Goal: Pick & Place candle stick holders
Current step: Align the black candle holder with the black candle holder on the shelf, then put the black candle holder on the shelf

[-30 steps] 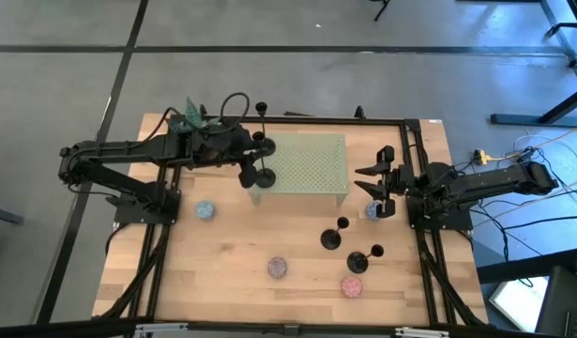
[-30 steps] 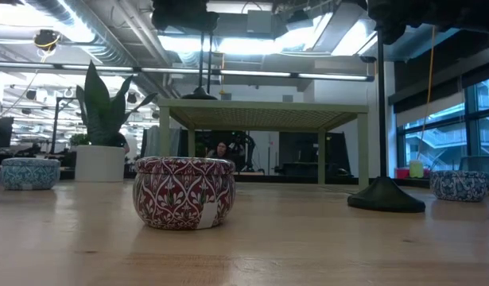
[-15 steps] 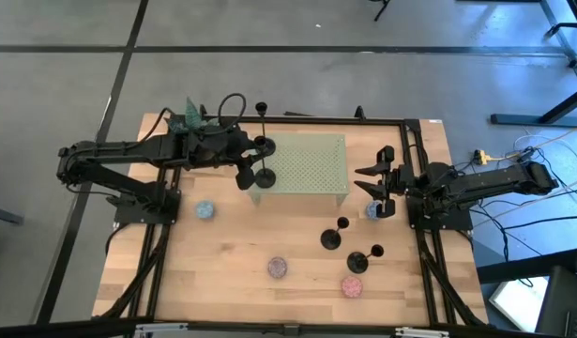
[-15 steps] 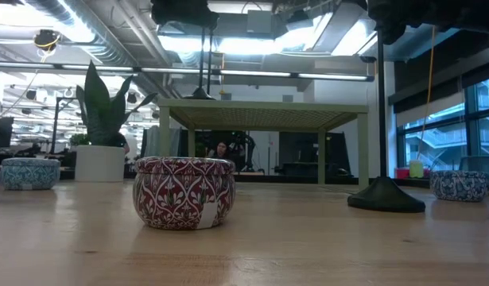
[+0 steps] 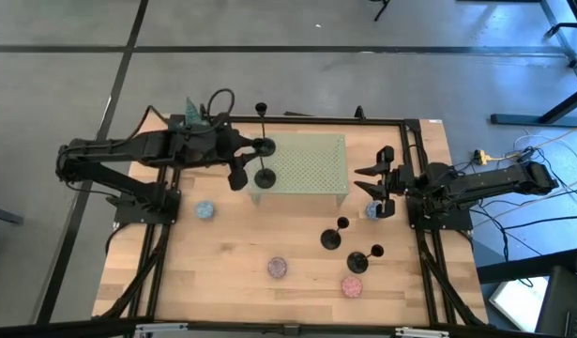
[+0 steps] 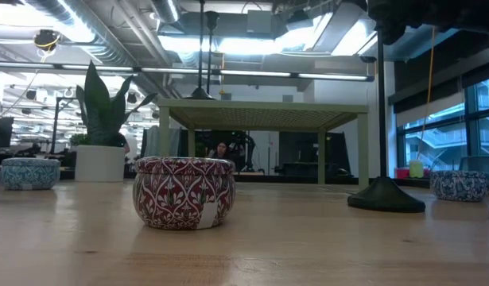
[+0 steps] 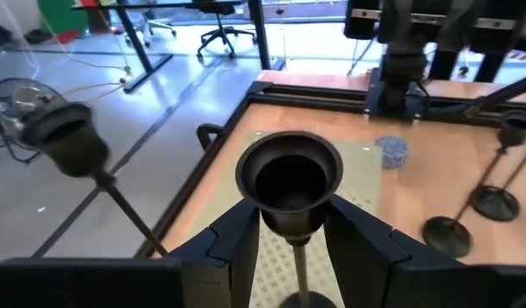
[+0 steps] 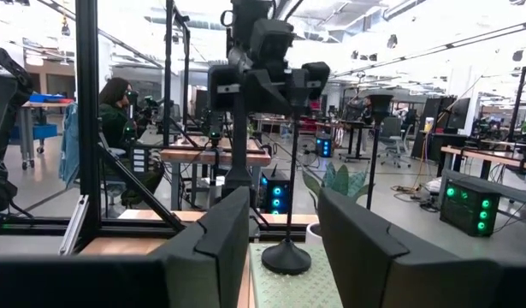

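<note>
Two matte-black candle stick holders stand upright on the green perforated platform (image 5: 307, 164). One has its base (image 5: 265, 178) at the platform's left end. The other, at the far left corner, shows its cup (image 5: 261, 108). My left gripper (image 5: 243, 161) is open just left of the first holder. In the left wrist view its fingers stand on either side of that holder's cup (image 7: 288, 175) without touching it. Two more holders (image 5: 331, 238) (image 5: 358, 262) stand on the table at the right. My right gripper (image 5: 382, 183) waits open at the platform's right end.
Speckled pucks lie on the table: blue (image 5: 204, 210), pink (image 5: 278, 268), pink (image 5: 352, 285), and blue (image 5: 372, 210) beside my right gripper. A potted plant (image 5: 189, 117) stands at the far left corner. In the low view a patterned puck (image 6: 184, 192) is nearest.
My left gripper has risen a little, still at the holder on the platform. In the low view it has left the picture's top. The holder stays upright on the platform.
</note>
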